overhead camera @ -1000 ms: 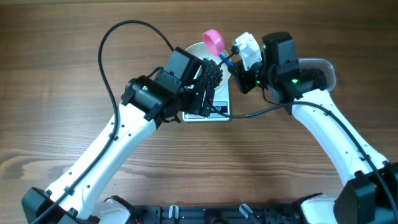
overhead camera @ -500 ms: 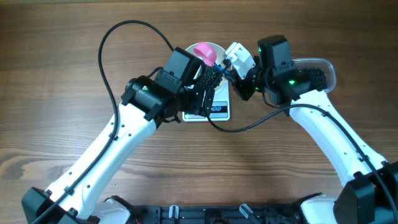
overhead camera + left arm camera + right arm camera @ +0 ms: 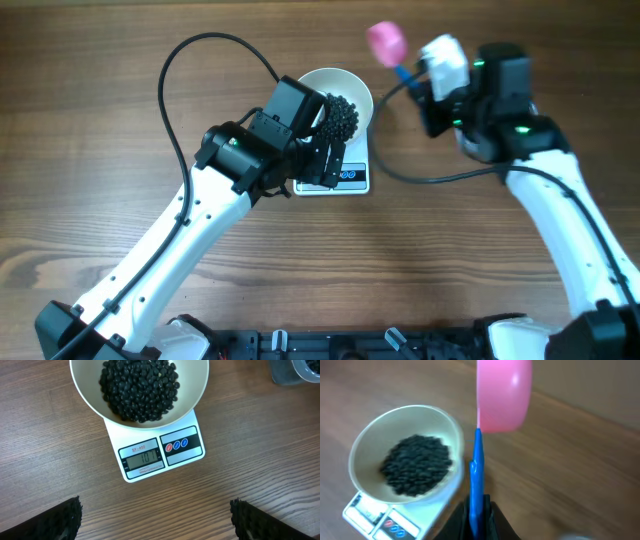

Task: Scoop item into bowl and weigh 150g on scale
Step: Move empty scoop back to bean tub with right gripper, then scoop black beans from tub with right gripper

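Observation:
The white bowl [image 3: 355,85] stands on the scale [image 3: 345,180] and holds a heap of black beans, the item [image 3: 340,118]. My left gripper [image 3: 157,527] hangs open above the table in front of the scale [image 3: 162,452]. Its display shows three digits beginning with 10. The bowl [image 3: 197,395] and the beans [image 3: 140,387] lie beyond the gripper. My right gripper [image 3: 479,510] is shut on the blue handle [image 3: 477,470] of a pink scoop [image 3: 504,395]. The scoop [image 3: 386,42] is to the right of the bowl [image 3: 362,445], off its rim. I cannot see inside the scoop.
A corner of a clear tub [image 3: 297,372] shows at the top right of the left wrist view. A black cable [image 3: 200,55] loops over the table behind the left arm. Another cable [image 3: 430,175] runs from the right arm toward the scale.
The right gripper has carried the pink scoop from over the bowl up and to the right, away from it. The left arm has not moved.

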